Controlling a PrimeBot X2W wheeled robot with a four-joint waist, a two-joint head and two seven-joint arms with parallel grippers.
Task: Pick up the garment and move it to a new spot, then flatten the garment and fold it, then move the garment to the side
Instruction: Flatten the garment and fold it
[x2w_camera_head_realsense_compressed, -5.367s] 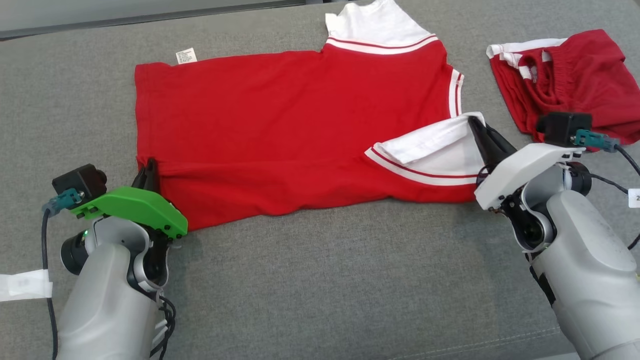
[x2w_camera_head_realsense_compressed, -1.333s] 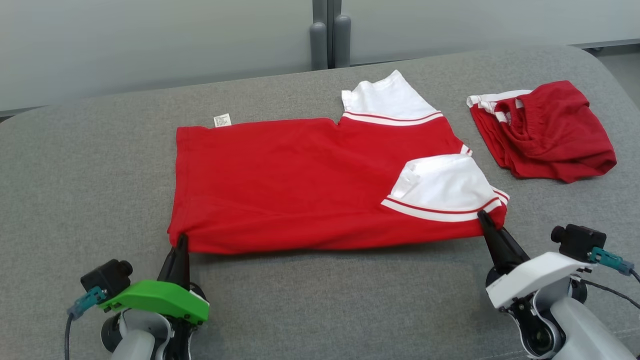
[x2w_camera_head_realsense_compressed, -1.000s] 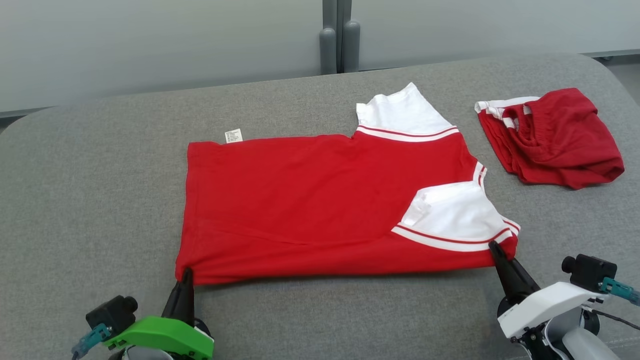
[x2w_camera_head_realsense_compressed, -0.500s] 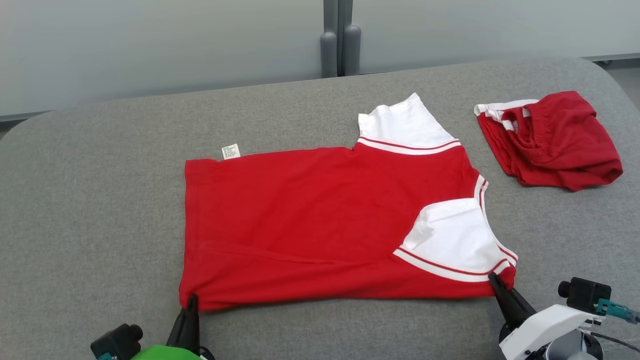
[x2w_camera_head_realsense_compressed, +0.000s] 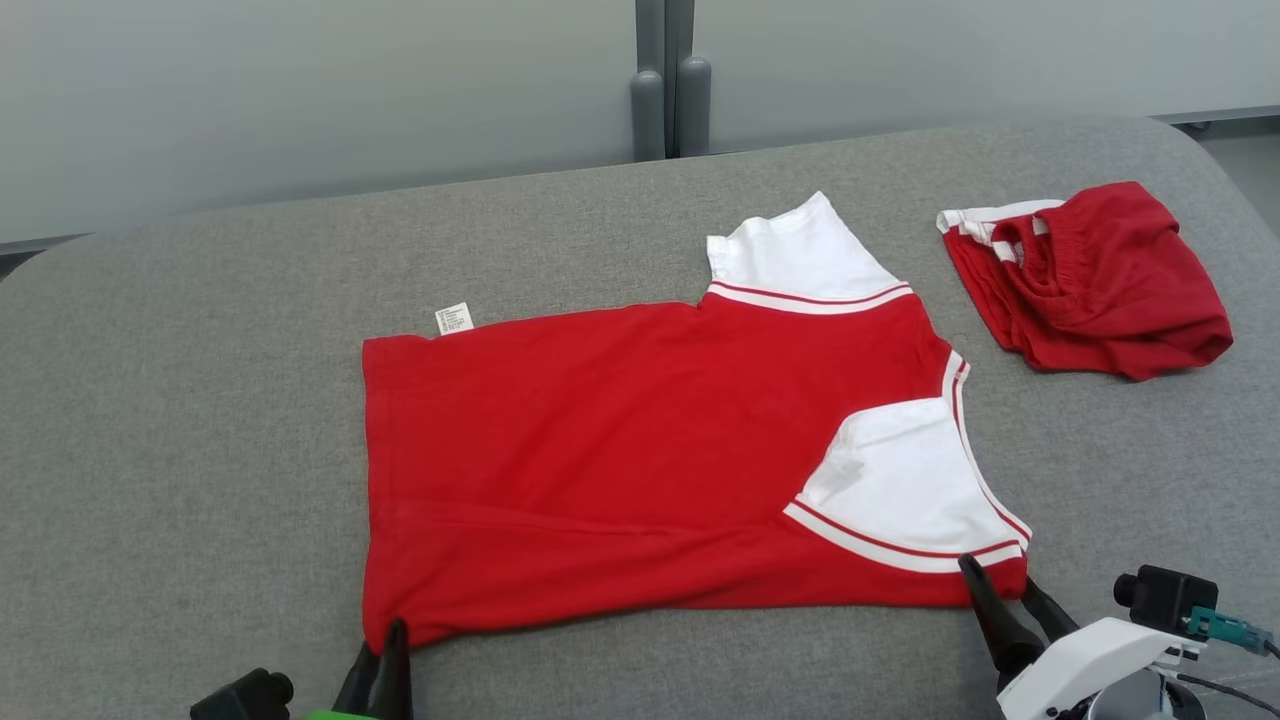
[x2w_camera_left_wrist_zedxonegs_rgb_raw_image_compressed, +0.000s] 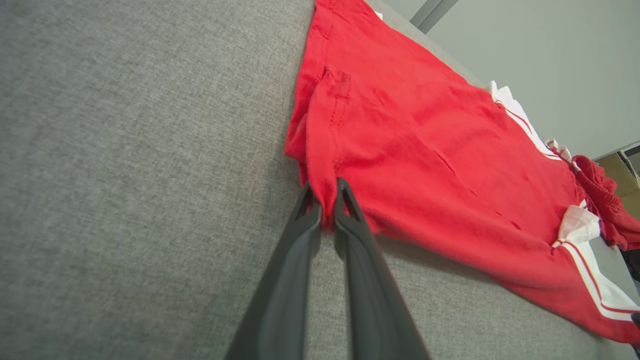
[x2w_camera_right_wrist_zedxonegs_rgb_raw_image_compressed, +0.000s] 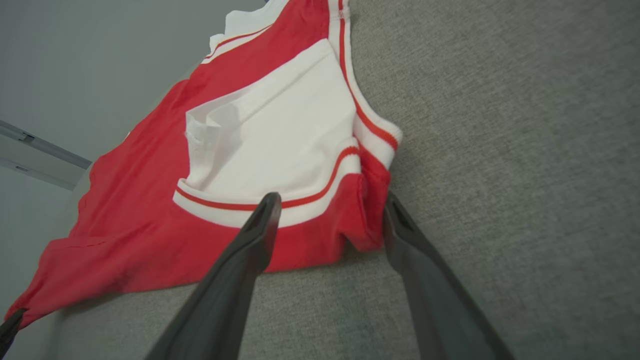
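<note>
Grey upholstery (x2w_camera_head_realsense_compressed: 200, 400) | left jaws grip shirt (x2w_camera_head_realsense_compressed: 620, 450) corner (sleeve folded) | right jaws apart

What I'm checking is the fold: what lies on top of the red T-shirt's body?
A white sleeve with red-striped trim lies folded over the red T-shirt, at its near corner. The cloth beneath that sleeve is covered.

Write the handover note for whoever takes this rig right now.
Left gripper: shut on the near left hem corner of the red shirt.
Right gripper: open, jaws either side of the near right corner.
It lies spread flat on the grey cushion, near sleeve folded onto the body; red shorts lie far right.
Done: moved and flattened, it seems. Left: fold the body, move it aside.
</note>
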